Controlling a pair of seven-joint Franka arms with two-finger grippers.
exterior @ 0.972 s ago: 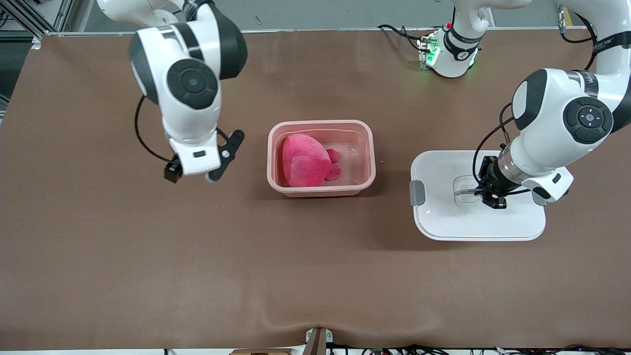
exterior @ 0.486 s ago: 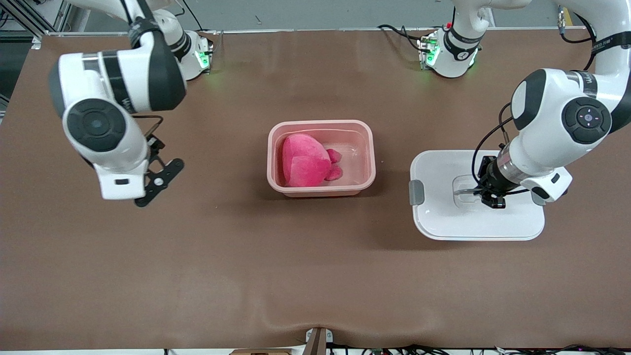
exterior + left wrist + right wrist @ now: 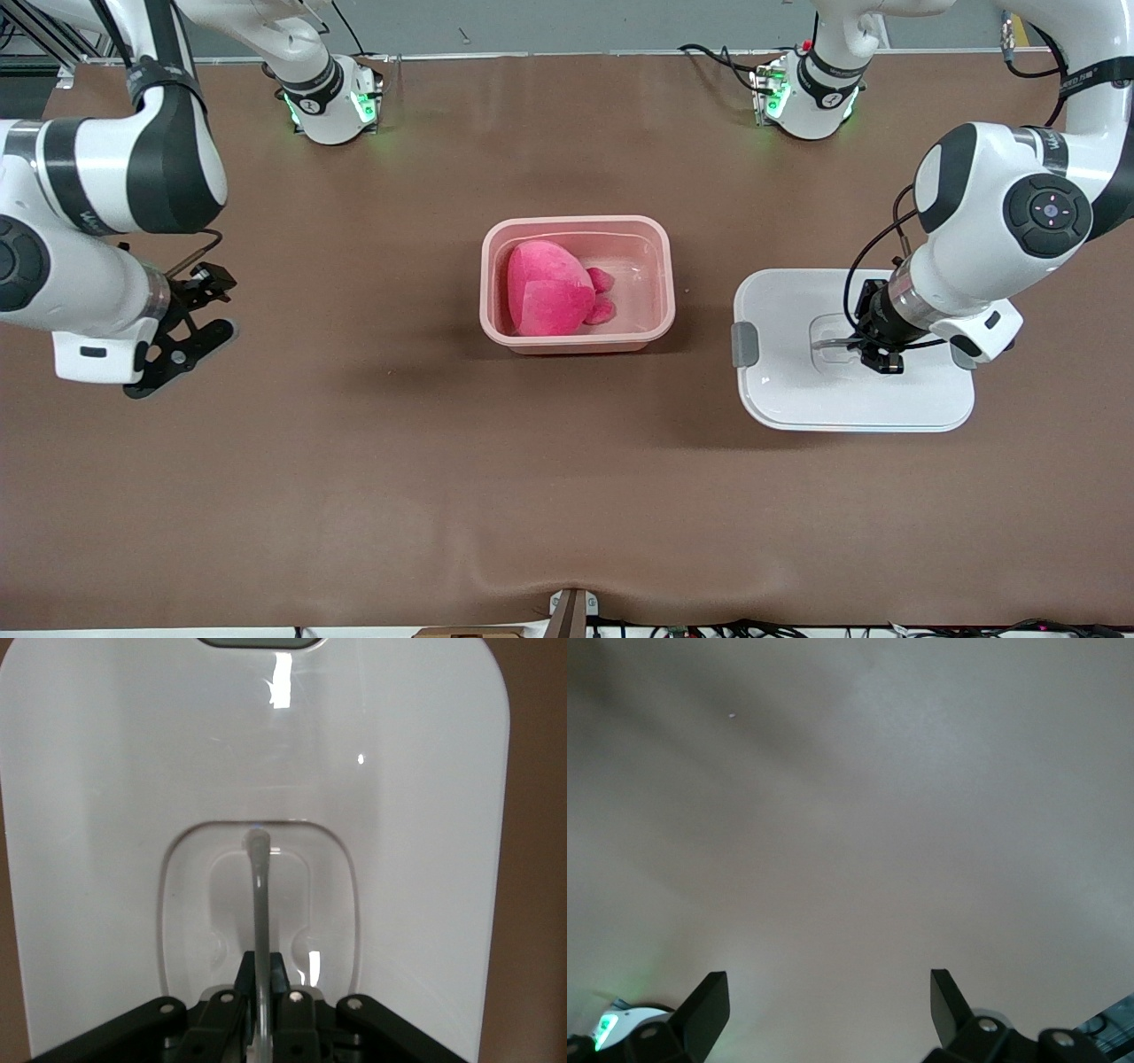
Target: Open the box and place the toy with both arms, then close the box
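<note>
— Since the earlier front frames, what had moved?

— Only the right arm: it had swung away from the box (image 3: 577, 283) toward its own end of the table, so the right gripper (image 3: 182, 341) hung over bare tabletop (image 3: 443, 496), well apart from everything. The toy (image 3: 549, 289) lay inside the open box at mid-table. The lid (image 3: 850, 350) hung level in the air toward the left arm's end, and the left gripper (image 3: 873, 353) sat down in the lid's centre recess.

— And the left wrist view?

— It showed the left gripper (image 3: 257, 992) pinched shut on the thin handle (image 3: 259, 904) standing up from the lid (image 3: 133, 815). The lid looked stiff, light and glossy, likely slippery on its flat faces, so that handle seemed the sensible hold.

— The right wrist view?

— Its fingers (image 3: 704, 1005) stood wide apart over bare table, holding nothing. The toy looked soft and squashy, easy to grip anywhere on its body.
</note>
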